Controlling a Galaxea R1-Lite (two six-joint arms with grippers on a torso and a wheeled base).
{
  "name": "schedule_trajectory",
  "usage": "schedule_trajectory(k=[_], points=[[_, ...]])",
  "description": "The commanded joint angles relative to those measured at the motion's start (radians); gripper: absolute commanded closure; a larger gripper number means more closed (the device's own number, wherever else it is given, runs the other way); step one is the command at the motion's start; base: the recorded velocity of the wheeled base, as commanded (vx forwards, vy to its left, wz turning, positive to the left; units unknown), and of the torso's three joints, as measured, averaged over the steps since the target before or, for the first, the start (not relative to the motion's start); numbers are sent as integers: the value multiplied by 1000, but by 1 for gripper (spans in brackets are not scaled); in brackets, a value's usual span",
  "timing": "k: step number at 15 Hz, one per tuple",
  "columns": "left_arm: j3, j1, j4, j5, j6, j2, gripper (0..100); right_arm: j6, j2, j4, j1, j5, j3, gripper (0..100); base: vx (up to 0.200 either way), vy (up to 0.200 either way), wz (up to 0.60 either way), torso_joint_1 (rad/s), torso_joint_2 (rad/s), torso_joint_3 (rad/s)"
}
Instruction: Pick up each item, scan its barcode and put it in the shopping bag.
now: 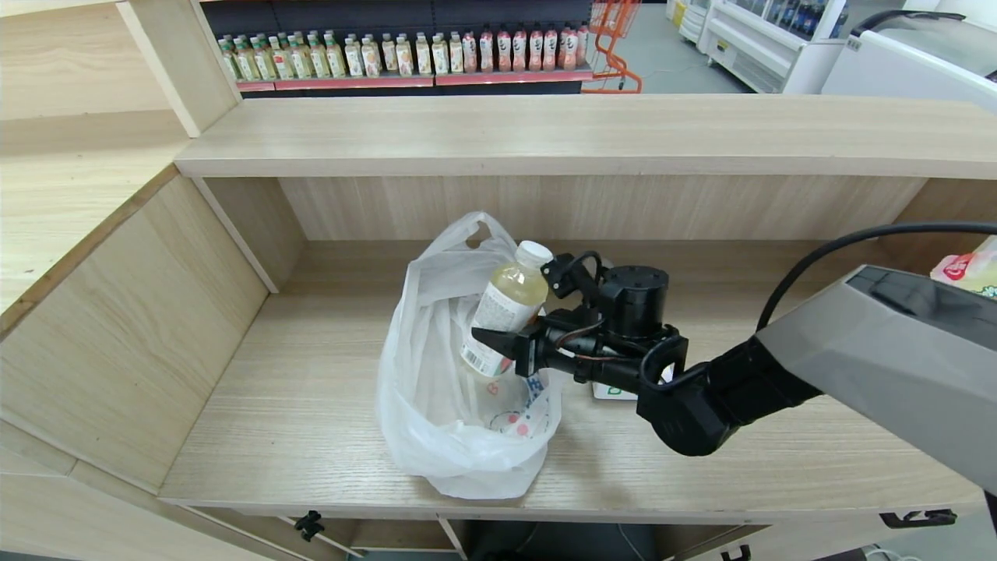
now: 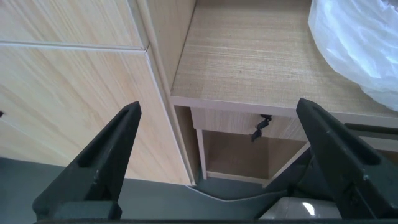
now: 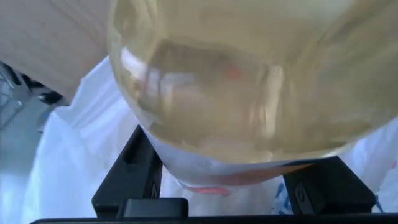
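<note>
The right gripper point(image 1: 502, 339) is pinching one bottle point(image 1: 506, 308) by its labelled middle. Its two black fingers point(image 3: 134, 168) press in from either side of the round body. The bottle holds a pale yellow drink and has one white cap. It is tilted, with the cap rising above and beyond the fingers and the base hanging below them. The base sits in the open mouth of the one white plastic shopping bag point(image 1: 436, 405). I cannot tell whether it touches the plastic.

The bag stands on the wooden counter point(image 1: 311, 436) directly under the right gripper's fingertips, with its handles sticking up behind the bottle. One packet with red and blue print point(image 1: 523, 421) shows through the thin plastic at the bottom, straight below the gripped bottle. One small white and green box point(image 1: 611, 391) lies on the counter under the right wrist, just beside the bag. One more colourful packet point(image 1: 970, 269) sits well behind that arm, at the far end of the counter.

The left gripper point(image 2: 219, 112) hangs low, off the counter's front edge, with its two fingers spread wide and nothing between them. Beyond its fingertips are the counter's front corner, one small black latch point(image 2: 261, 127) beneath it and a fold of the bag point(image 2: 354, 43).
</note>
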Motion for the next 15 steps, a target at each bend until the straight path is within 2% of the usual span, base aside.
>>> schedule_trajectory(k=[1,4,6,7,9,13,15], points=[[0,0,0,1,0,2,0,-61,61,-4,2,0,-31,100,0,0,0,0,0,0],[0,0,0,1,0,2,0,-254,110,-5,-13,0,-74,100,0,0,0,0,0,0],[0,0,0,1,0,0,0,-300,122,-10,-18,-3,-75,100,0,0,0,0,0,0],[0,0,0,1,0,2,0,-298,121,-24,-18,-3,-72,0,0,0,0,0,0,0],[0,0,0,1,0,2,0,-256,98,-25,-18,-4,-66,0,0,0,0,0,0,0],[0,0,0,1,0,0,0,126,-86,38,-39,-3,-19,0,0,0,0,0,0,0],[0,0,0,1,0,2,0,234,-217,111,-56,2,37,0,0,0,0,0,0,0]])
